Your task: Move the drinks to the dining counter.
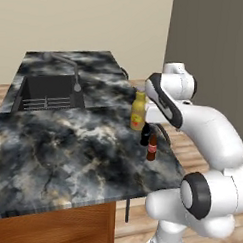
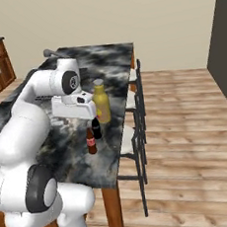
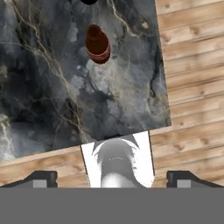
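Gripper [image 2: 96,129] fingers spread, empty, hanging well above the dining counter's height near its robot-side end. Brown bottle [image 2: 91,140] upright, beyond the gripper, away from the robot's base; yellow bottle [image 2: 101,102] upright, well beyond.

Yellow bottle [image 1: 138,110] partly behind tool [image 1: 145,135]
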